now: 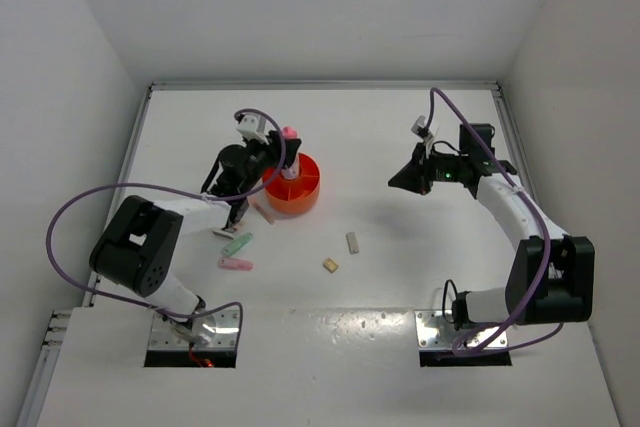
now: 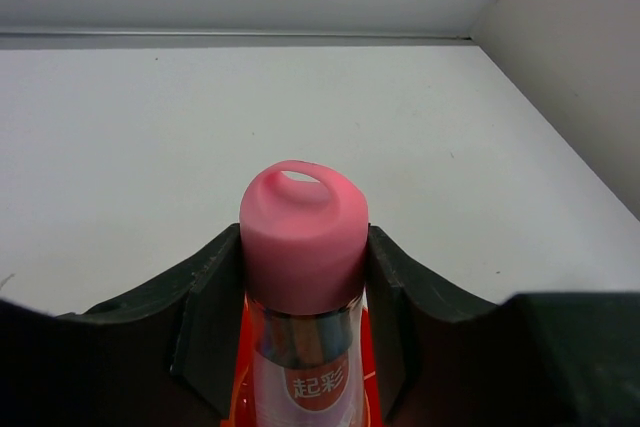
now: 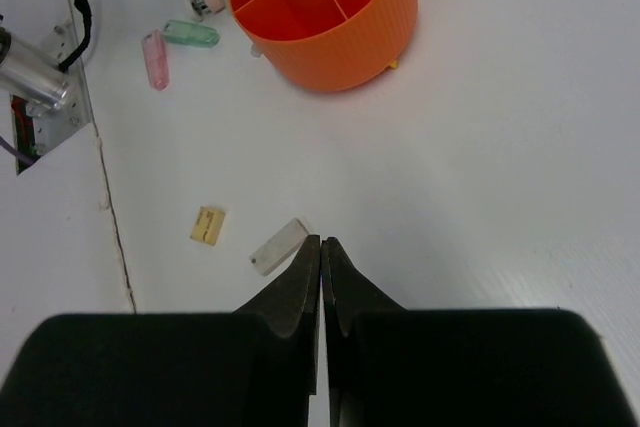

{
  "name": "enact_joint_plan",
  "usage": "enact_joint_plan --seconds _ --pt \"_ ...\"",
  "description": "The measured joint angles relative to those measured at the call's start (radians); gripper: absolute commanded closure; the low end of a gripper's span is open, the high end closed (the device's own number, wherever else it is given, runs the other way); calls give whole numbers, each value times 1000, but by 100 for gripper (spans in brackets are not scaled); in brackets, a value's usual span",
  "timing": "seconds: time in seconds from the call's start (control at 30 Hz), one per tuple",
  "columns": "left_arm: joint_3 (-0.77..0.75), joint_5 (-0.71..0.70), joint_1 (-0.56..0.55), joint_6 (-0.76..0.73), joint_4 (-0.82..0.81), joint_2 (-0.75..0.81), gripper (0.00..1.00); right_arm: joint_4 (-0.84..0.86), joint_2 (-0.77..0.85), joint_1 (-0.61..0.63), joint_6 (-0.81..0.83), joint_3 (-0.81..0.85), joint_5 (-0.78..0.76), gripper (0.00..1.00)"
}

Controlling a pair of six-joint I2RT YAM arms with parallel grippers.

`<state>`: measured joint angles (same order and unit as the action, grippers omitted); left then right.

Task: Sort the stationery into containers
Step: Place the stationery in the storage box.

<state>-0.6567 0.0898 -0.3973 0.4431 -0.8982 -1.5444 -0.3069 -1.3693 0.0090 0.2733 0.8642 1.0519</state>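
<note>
So: left gripper (image 2: 304, 265) clamped on the pink capsule (image 2: 303, 215), held upright over the orange tub (image 3: 350, 42).
Orange shows right under it, but I can't tell which compartment. I'd line it up over one pocket first, keep it vertical, and let go low so it doesn't tip onto a divider. Right gripper (image 3: 320, 244) is pinched shut and empty, near the white stick (image 3: 278, 246) on the table (image 1: 420, 247).
</note>
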Motion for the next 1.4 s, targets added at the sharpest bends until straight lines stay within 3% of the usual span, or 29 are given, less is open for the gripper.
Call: enact_joint_plan --seconds 0.27,0.47,1.0,1.1,1.2,1.23,1.33,1.37,1.4 --pt "2 -26 -29 -17 -92 -63 38 0 0 0 0 0 6 99" --pt "23 -37 -32 -20 -108 -106 33 0 0 0 0 0 8 99" --pt "80 -61 -38 -29 -129 -72 32 0 0 -7 0 0 12 99" --pt "83 -70 -41 -35 -95 1 32 0 0 -7 0 0 13 84" --pt "48 -96 -47 -49 8 117 32 -5 -1 -7 -10 0 14 38" --pt "12 -111 -49 -54 70 159 35 -5 -5 -7 -19 2 14 1" --pt "-125 -170 -56 -37 252 255 89 9 -43 -7 -140 20 -11 2" --pt "-185 -200 -56 -8 352 285 100 -2 -73 -7 -160 43 -9 20" --pt "-233 -223 -54 18 433 304 100 -38 -113 -7 -155 81 6 59"
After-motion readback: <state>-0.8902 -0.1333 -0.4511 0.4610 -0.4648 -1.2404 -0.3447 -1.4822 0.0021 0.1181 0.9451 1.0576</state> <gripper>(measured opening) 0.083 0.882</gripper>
